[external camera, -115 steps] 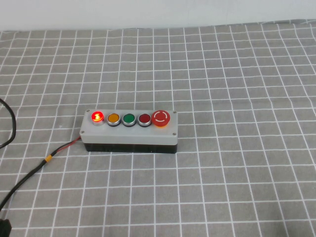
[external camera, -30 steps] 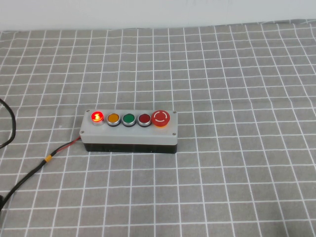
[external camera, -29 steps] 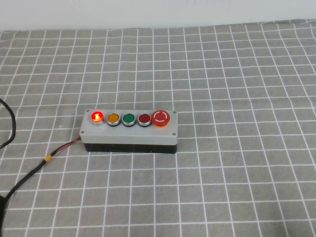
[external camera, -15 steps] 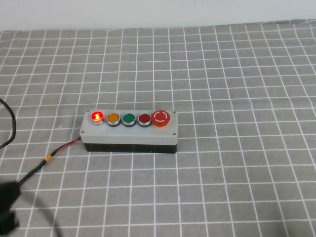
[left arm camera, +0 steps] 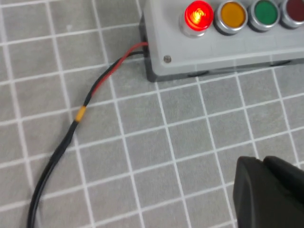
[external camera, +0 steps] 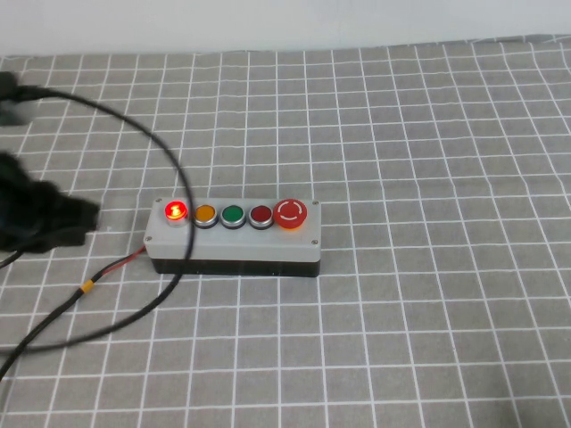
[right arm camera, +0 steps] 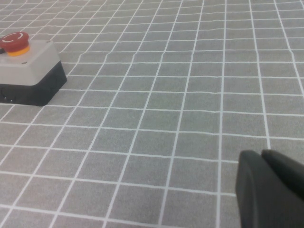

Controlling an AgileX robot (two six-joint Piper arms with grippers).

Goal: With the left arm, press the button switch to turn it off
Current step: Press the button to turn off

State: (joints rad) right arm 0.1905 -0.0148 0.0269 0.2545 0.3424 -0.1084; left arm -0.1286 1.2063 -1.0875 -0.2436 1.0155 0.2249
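Grey checked cloth (external camera: pixel 428 294) covers the table, with one switch box (external camera: pixel 234 239) left of centre carrying five buttons: a lit red one (external camera: pixel 176 211) at its left end, then amber, green, dark red and a red mushroom cap. One cable (external camera: pixel 71 308) leaves that end. To press well, the left gripper (external camera: pixel 40 218), blurred just left of the box, should descend squarely onto the lit button alone; its fingers are closed. The right gripper (right arm camera: pixel 270 190) sits well clear, fingers pressed together.

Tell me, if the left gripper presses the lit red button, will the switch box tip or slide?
Probably neither. The switch box looks long, low and flat on the cloth, so a downward press on the lit button should not tip it. The left gripper is beside it; a sideways bump might slide it.
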